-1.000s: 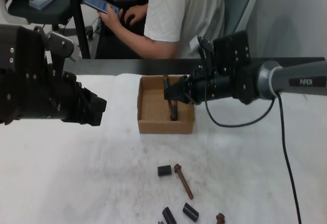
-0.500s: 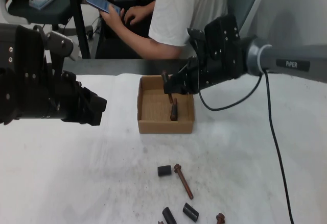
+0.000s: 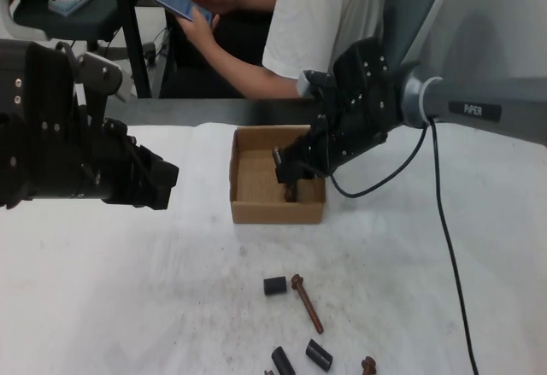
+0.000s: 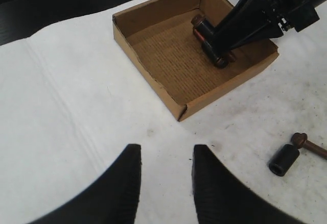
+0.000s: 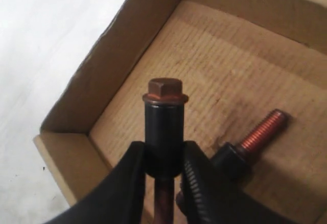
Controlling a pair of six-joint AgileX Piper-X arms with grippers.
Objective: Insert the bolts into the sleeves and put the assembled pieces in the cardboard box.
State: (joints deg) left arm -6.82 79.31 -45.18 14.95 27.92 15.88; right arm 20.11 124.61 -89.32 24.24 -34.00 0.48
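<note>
At the high view's upper centre, fingers of the right gripper (image 3: 285, 168) clamp a black cylindrical sleeve with a copper bolt through it (image 5: 163, 124), long axis along the fingers, seemingly just above the floor of the brown cardboard box (image 3: 256, 213). The left gripper (image 4: 166, 155) hangs well apart, fingers spread.

The left arm (image 3: 68, 149) is bulky, black and studded with small screws. The right arm (image 3: 479, 112) is a grey tube with white lettering, trailing a black cable (image 3: 451, 247).

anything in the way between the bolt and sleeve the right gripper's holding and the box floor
Nothing visible stands between them. The right gripper holds the held assembled piece over the open cardboard box. A second assembled piece lies on the box floor close beside it, so a drop might land against that.
</note>
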